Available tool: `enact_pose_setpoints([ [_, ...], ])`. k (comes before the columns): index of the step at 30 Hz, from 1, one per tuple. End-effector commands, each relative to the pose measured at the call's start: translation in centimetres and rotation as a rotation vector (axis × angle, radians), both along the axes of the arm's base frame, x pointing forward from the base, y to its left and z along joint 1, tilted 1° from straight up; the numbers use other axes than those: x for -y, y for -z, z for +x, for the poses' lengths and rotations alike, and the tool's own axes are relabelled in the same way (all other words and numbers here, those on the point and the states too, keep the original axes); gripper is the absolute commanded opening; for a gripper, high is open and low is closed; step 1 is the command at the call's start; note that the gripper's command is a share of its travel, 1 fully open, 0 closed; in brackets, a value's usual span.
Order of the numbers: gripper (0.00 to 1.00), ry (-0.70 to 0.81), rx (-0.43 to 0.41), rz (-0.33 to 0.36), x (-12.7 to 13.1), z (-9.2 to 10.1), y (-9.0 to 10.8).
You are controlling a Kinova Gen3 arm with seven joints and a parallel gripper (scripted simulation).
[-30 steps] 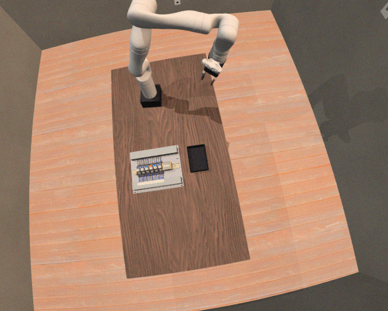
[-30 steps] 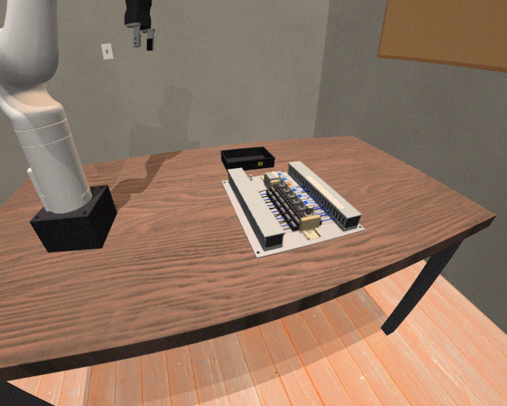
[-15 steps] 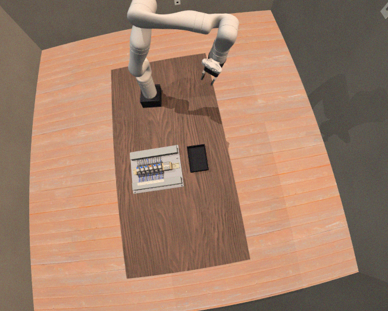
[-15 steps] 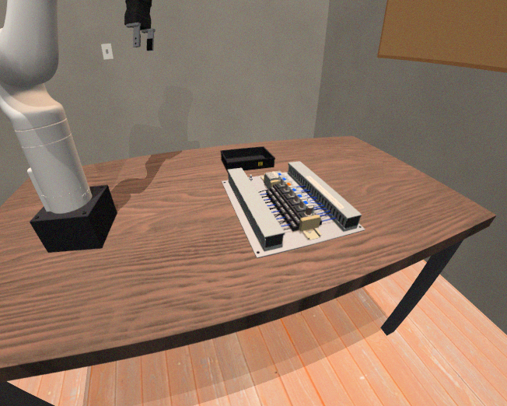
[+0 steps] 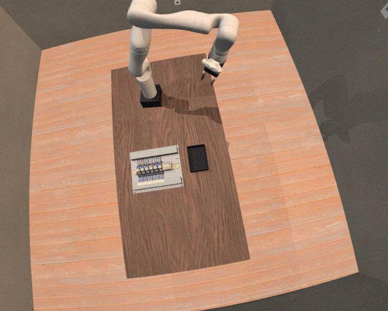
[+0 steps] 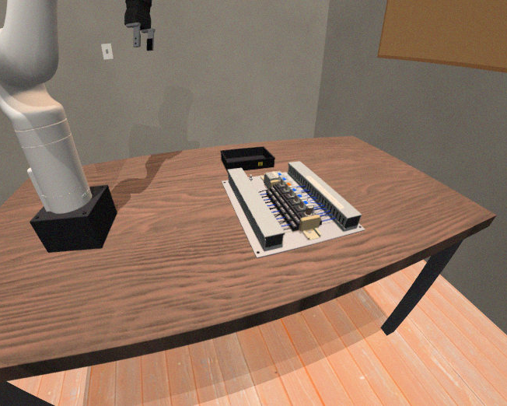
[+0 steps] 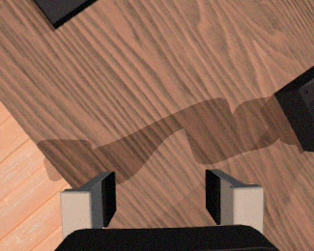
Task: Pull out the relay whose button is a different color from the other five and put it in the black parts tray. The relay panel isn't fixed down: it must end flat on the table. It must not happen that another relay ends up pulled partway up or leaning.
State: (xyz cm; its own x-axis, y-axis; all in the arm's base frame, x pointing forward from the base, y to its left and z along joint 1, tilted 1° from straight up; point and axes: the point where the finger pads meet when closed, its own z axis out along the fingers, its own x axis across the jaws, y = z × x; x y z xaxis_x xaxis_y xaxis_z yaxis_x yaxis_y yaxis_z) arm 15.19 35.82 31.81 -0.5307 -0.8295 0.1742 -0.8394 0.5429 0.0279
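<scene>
The odd relay (image 6: 288, 185), the one with an orange button, sat in the row of six relays (image 6: 291, 201) on the relay panel (image 5: 156, 168), the other five showing blue buttons. In the exterior view it stood second from the far end of the row, with a pale block at each end of the rail. The panel lay flat on the table (image 5: 181, 214), a grey ribbed duct along each of its long sides and blue wires running from the relays toward both ducts.

Just beside the panel, apart from it by a narrow strip of wood, stood the black parts tray (image 5: 197, 158), holding nothing that could be seen. In the exterior view the tray (image 6: 247, 158) lay on the far side of the panel.

Well apart from both, near the table's far end, the arm's black base (image 5: 156, 99) stood on the wood. The white arm (image 5: 187, 20) rose from it, bent over and came down at the table's right edge. The gripper (image 5: 207, 79) hung high above the table there, its fingers spread wide with nothing between them; the wrist view showed only wood grain and the arm's shadow in the gap.
</scene>
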Motion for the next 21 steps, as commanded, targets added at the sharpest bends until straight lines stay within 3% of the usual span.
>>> enact_pose_setpoints([
  [1, 0.98, 0.0, 0.001, 0.002, -0.02, 0.0, -0.07],
  [21, 0.98, 0.004, 0.0, 0.003, -0.02, 0.21, 0.06],
])
